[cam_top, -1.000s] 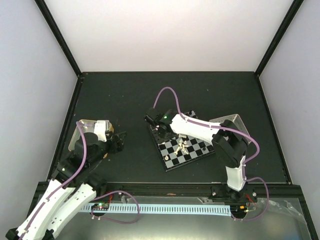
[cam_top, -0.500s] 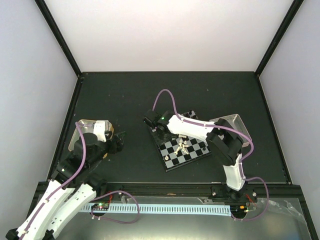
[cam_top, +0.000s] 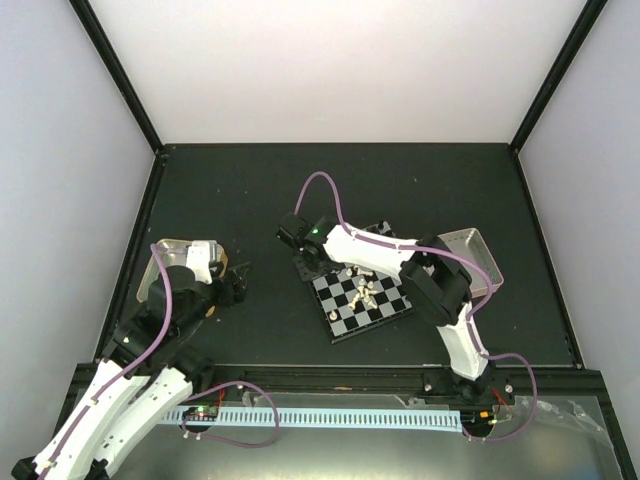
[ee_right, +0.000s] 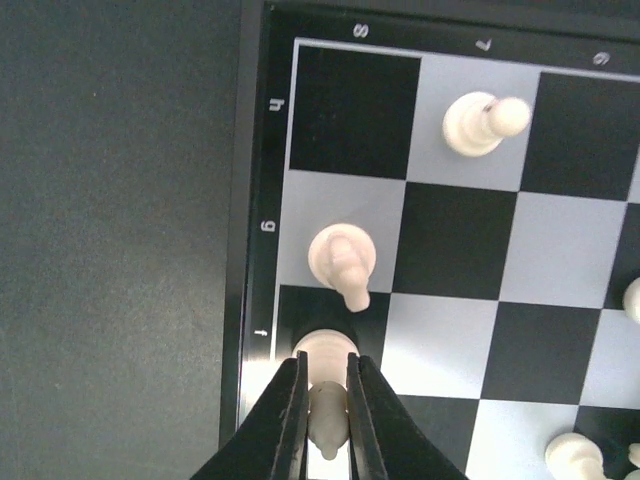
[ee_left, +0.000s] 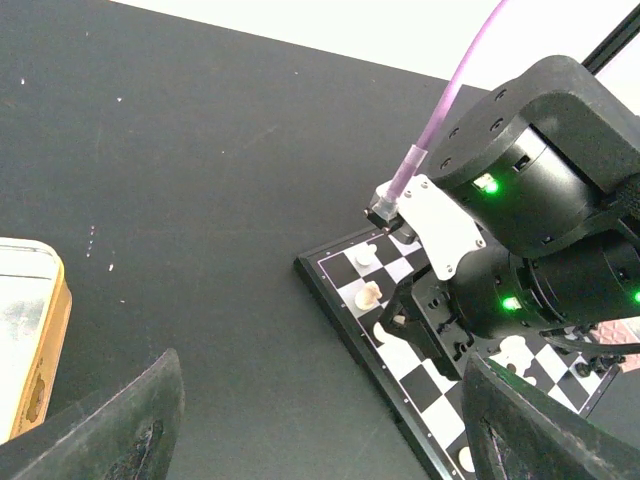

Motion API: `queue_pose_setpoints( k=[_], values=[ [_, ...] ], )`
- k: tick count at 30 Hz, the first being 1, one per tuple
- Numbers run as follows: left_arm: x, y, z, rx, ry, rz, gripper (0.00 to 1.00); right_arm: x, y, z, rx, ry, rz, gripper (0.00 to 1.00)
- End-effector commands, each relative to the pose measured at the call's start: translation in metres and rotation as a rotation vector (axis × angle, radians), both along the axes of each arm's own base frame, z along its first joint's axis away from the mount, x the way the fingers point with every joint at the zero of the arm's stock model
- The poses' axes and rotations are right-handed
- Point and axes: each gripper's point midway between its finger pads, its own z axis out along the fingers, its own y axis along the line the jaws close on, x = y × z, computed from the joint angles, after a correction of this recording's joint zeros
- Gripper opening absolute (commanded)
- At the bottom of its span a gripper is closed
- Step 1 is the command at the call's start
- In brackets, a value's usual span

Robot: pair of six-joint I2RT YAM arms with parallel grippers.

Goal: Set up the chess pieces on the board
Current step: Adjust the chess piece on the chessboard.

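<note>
The board (cam_top: 385,315) lies at the table's middle, with a heap of cream-white chess pieces (cam_top: 365,292) on its centre. My right gripper (ee_right: 325,360) is shut on a cream-white piece (ee_right: 328,420) whose base rests on an edge square of the board (ee_right: 258,200). A cream knight (ee_right: 340,260) stands one square ahead, and another cream piece (ee_right: 480,120) is further on. From above, my right gripper (cam_top: 308,262) hangs over the board's left corner. My left gripper (cam_top: 240,278) stands open to the left of the board (ee_left: 340,310) with nothing between its fingers (ee_left: 130,420).
A metal tray (cam_top: 160,255) lies under my left arm, and its edge (ee_left: 25,340) shows in the left wrist view. Another tray (cam_top: 470,250) sits right of the board. Black frame rails border the dark table.
My right gripper has shut on the cream piece, and the right arm has shifted left toward the board's corner. The left arm has not moved.
</note>
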Motion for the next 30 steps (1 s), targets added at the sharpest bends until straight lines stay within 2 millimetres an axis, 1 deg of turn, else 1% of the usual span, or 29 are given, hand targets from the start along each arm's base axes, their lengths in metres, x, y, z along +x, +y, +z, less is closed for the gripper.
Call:
queue_pose_setpoints(
  k=[1, 4, 6, 8, 10, 12, 14, 18, 21, 24, 27, 30],
  values=[
    [0.002, 0.004, 0.000, 0.014, -0.012, 0.017, 0.77, 0.011, -0.002, 0.000, -0.041, -0.052, -0.019, 0.12],
    [0.002, 0.004, 0.000, 0.016, -0.009, 0.016, 0.77, 0.013, -0.003, -0.003, -0.052, -0.053, -0.024, 0.13],
    [0.002, 0.004, 0.000, 0.015, -0.009, 0.017, 0.77, 0.012, -0.002, -0.005, -0.050, -0.047, -0.021, 0.16],
    [0.002, 0.004, 0.000, 0.015, -0.011, 0.017, 0.77, 0.011, -0.001, -0.005, -0.046, -0.038, -0.021, 0.20],
    [0.001, 0.004, 0.000, 0.015, -0.012, 0.016, 0.77, 0.009, 0.000, -0.001, -0.029, -0.035, -0.020, 0.29],
    [0.002, 0.004, 0.000, 0.015, -0.009, 0.016, 0.77, 0.009, 0.005, 0.008, 0.004, -0.039, -0.017, 0.36],
    [0.002, 0.004, 0.000, 0.014, -0.009, 0.017, 0.77, 0.009, 0.009, 0.020, 0.045, -0.050, -0.015, 0.41],
    [0.002, 0.004, 0.000, 0.015, -0.010, 0.015, 0.78, 0.013, 0.014, 0.052, 0.133, -0.111, -0.024, 0.44],
    [0.001, 0.003, 0.000, 0.014, -0.008, 0.013, 0.77, 0.021, 0.002, 0.076, 0.163, -0.199, -0.060, 0.43],
    [0.002, 0.003, 0.000, 0.013, -0.010, 0.014, 0.78, 0.033, -0.023, 0.088, 0.168, -0.287, -0.136, 0.39],
    [0.003, 0.003, -0.002, 0.015, 0.001, 0.019, 0.77, 0.047, -0.051, 0.084, 0.147, -0.299, -0.230, 0.34],
    [0.004, 0.003, -0.004, 0.021, 0.013, 0.020, 0.77, 0.057, -0.065, 0.073, 0.128, -0.281, -0.273, 0.32]
  ],
)
